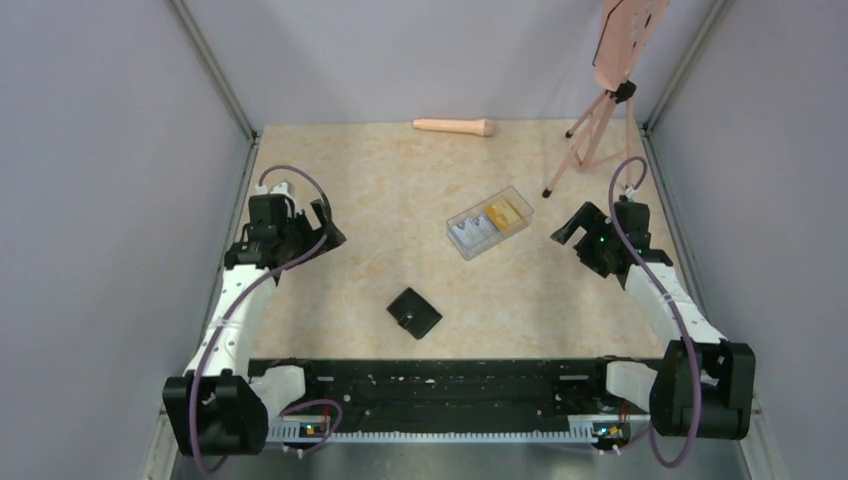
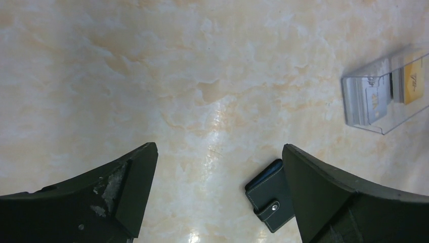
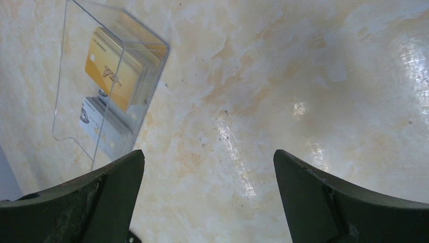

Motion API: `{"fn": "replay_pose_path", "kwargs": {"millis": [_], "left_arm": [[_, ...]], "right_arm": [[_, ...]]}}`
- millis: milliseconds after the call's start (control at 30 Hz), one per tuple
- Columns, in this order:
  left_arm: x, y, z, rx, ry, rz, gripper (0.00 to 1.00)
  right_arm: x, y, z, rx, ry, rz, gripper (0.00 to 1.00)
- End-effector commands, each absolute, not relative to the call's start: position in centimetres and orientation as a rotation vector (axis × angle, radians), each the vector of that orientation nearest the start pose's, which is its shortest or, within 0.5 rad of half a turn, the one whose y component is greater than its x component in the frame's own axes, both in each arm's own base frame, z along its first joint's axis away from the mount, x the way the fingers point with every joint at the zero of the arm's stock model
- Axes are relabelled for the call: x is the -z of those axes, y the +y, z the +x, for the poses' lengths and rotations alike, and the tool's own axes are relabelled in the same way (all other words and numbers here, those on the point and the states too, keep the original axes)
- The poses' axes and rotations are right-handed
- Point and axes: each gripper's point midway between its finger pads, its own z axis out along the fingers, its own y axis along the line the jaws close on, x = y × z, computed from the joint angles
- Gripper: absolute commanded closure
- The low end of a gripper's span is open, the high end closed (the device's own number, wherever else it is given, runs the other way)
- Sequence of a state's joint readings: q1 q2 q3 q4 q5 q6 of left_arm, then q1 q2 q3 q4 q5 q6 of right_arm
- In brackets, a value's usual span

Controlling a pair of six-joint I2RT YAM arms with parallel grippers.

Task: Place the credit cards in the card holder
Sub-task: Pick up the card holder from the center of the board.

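**Both jaws wide, cards boxed, wallet shut**

My left jaws stand apart, and so do my right jaws. Their dark, scuffed, wedge-shaped fingers [image 2: 126, 192] grip nothing above the glossy, marbled beige bench [image 1: 380, 190]. The credit cards [image 3: 109, 76], thin plastic, sit in two stacks, yellow-orange and grey-white, inside a clear hard-walled rectangular box [image 3: 73, 61]. The card holder [image 1: 414, 313], a black stitched square with a snap tab, lies closed on the bench, apart from the box and nearer my bases.
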State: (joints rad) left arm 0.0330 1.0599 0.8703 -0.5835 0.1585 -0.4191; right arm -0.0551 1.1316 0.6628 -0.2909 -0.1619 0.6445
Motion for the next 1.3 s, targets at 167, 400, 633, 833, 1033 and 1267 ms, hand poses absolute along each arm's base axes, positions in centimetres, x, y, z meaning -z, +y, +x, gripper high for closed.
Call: {"fn": "replay_pose_path", "kwargs": {"millis": [167,400,633,833,1033,1267], "left_arm": [[-13.6,-8.9,32.5,0.752,2.377,-0.491,0.01],[-11.0,-17.8,35.9,0.898,2.561,-0.377,0.03],[-8.8,-25.5,38.4,0.924,2.719,-0.231,0.09],[-8.5,-24.8,37.8,0.803,2.773,-0.126,0.10],[-8.7,-21.8,32.5,0.723,2.825,-0.063,0.11],[-8.2,-18.9,24.1,0.734,2.891,-0.217,0.13]], "right_arm": [[-10.5,6.2,31.2,-0.589,2.360,0.591,0.02],[-9.9,7.1,30.5,-0.613,2.417,0.551,0.04],[-10.4,7.1,31.1,-0.598,2.443,0.508,0.05],[-10.3,8.3,31.5,-0.598,2.502,0.404,0.05],[-10.1,12.7,31.2,-0.615,2.583,0.175,0.05],[-11.7,21.6,29.3,-0.758,2.607,-0.256,0.06]]}}
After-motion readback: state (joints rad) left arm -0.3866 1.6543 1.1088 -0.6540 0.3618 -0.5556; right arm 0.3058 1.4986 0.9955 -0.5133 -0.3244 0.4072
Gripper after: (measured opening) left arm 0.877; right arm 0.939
